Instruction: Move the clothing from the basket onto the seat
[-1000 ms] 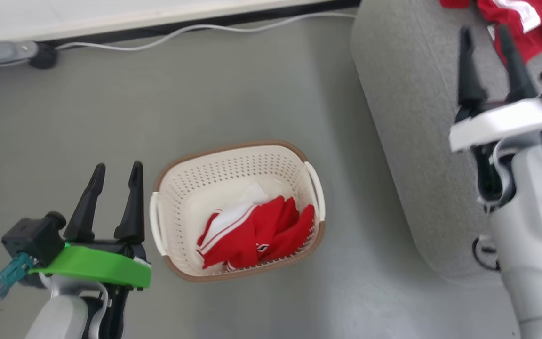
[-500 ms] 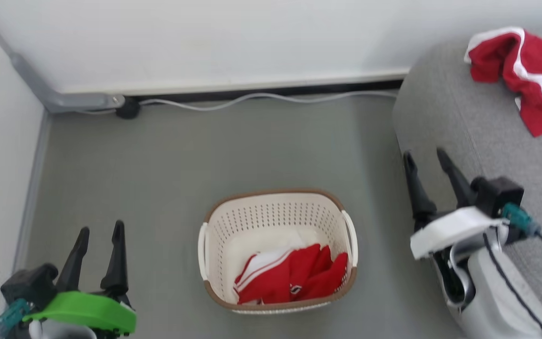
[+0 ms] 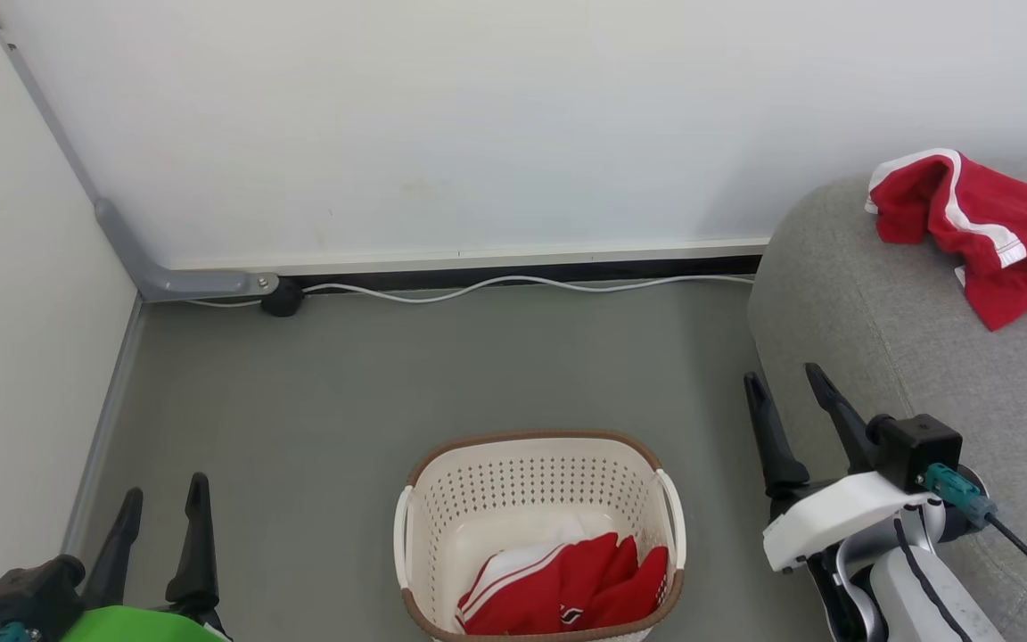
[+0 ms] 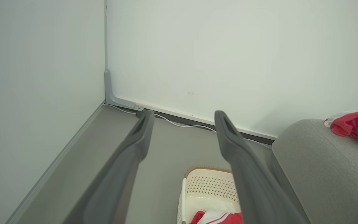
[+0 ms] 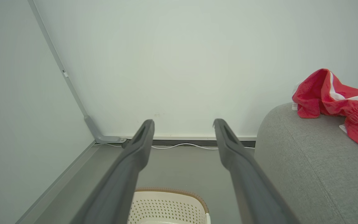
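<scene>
Hovering at the lower left of the head view, the left gripper [image 3: 166, 492] has its two dark fingers spread apart with nothing between them, above the bare grey floor [image 3: 317, 401] near the room's corner. Behind it a grey conduit [image 3: 184, 283] comes down the corner and bends along the foot of the white wall [image 3: 478, 134], and a white cable [image 3: 522, 283] trails from there toward the right. At the bottom middle the basket [image 3: 531, 439] stands upright on the floor, and the red jersey [image 3: 567, 597] with white stripes lies crumpled inside it, toward its near right side. Right of the basket, the right gripper [image 3: 781, 374] also stands wide apart and empty, fingers pointing up, just beside the rounded edge of the seat [image 3: 879, 357]. On top of the seat, at the far right, the red garment [image 3: 968, 232] with white trim lies bunched, well apart from both grippers.
</scene>
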Available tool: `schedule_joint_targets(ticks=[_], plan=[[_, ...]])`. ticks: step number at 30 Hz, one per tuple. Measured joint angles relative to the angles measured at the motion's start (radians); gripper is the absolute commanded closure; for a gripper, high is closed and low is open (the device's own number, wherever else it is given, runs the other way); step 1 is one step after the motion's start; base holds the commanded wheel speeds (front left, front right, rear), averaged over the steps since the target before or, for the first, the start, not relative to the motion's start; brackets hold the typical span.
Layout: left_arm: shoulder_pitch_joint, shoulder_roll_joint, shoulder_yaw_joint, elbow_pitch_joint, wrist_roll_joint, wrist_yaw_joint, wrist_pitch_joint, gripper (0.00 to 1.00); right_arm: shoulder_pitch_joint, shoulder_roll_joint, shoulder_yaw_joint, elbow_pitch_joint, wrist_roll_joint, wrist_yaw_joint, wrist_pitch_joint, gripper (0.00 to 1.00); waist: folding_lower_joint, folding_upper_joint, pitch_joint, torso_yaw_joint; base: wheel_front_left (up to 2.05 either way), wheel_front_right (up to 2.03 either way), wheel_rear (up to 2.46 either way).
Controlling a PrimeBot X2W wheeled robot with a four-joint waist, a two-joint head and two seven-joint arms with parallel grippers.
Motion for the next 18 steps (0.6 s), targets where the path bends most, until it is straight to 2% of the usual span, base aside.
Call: schedule_joint_targets(ticks=[11, 18], plan=[[0.011, 0.007, 0.0, -0.039, 0.0, -0.001, -0.001, 0.0, 0.03, 0.003, 0.006, -0.054, 0.0, -0.025, 0.0, 0.0, 0.0, 0.0, 0.016, -0.027, 0.0, 0.0, 0.0], [0.008, 0.021, -0.049, -0.078, 0.021, -0.011, 0.02, 0.0, 0.039, 0.003, 0.014, -0.097, -0.01, -0.035, 0.0, 0.0, 0.0, 0.0, 0.069, -0.041, 0.0, 0.0, 0.0]])
